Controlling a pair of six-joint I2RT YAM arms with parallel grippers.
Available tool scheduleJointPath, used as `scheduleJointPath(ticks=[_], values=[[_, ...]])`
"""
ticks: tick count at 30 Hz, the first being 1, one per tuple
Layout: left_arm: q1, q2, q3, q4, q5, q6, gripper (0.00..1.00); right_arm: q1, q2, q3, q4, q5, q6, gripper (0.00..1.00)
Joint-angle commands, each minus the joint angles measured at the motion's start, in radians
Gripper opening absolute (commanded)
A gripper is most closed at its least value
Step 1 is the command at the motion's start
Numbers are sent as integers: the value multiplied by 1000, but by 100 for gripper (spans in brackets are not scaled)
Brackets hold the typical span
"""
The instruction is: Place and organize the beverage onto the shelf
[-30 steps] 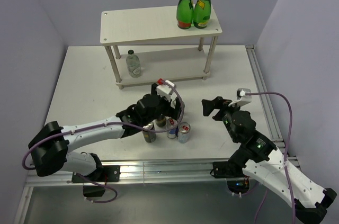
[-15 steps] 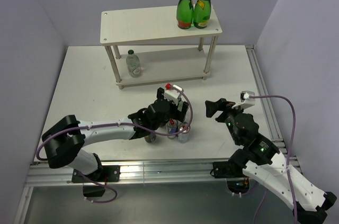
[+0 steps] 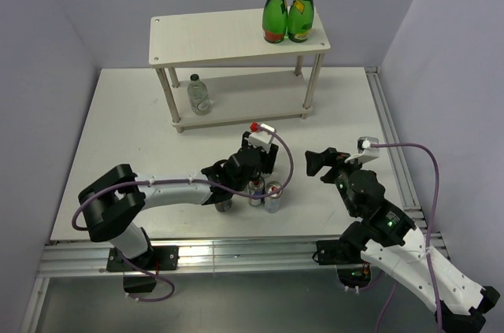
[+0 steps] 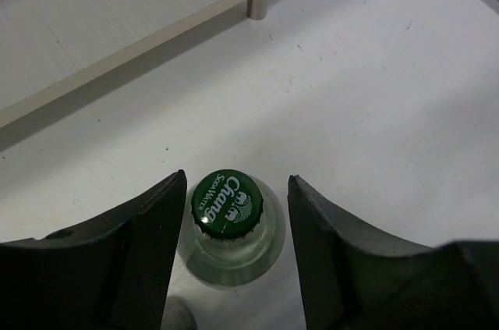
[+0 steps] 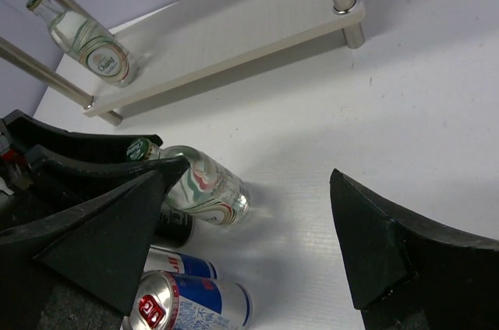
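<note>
Where the left arm reaches over the near middle of the tabletop (image 3: 134, 136), the left fingers (image 4: 148, 244) are spread apart and straddle the neck of a clear bottle (image 4: 228, 244). One finger stands on each side of the green cap (image 4: 226, 204). A thin gap shows beside each finger, so the bottle is flanked but not clamped. This bottle stands upright on the tabletop, in front of the shelf (image 3: 220, 38) and apart from it.

Just beside it, toward the near edge, stand two silver-blue cans (image 3: 272, 197) and one dark can (image 3: 223, 201), grouped close together.

The second clear bottle (image 3: 198, 94) stands upright on the lower board of the shelf, near its left end. Two green glass bottles (image 3: 275, 9) stand side by side at the right end of the upper board.

The right fingers (image 5: 390, 244) are released and wide apart, and they grasp nothing. They are held above the tabletop to the right of the can group, pointing toward it, with bare tabletop between.
</note>
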Motion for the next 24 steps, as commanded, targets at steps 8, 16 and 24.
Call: scheduleJointPath(ticks=[8, 16, 24], values=[[-4, 35, 48, 85, -52, 4, 44, 6, -15, -9, 15, -11, 2, 94], [-4, 49, 44, 98, -72, 12, 0, 6, -9, -11, 18, -24, 2, 93], [-4, 7, 74, 85, -162, 70, 0, 6, -9, -14, 26, -37, -2, 93]])
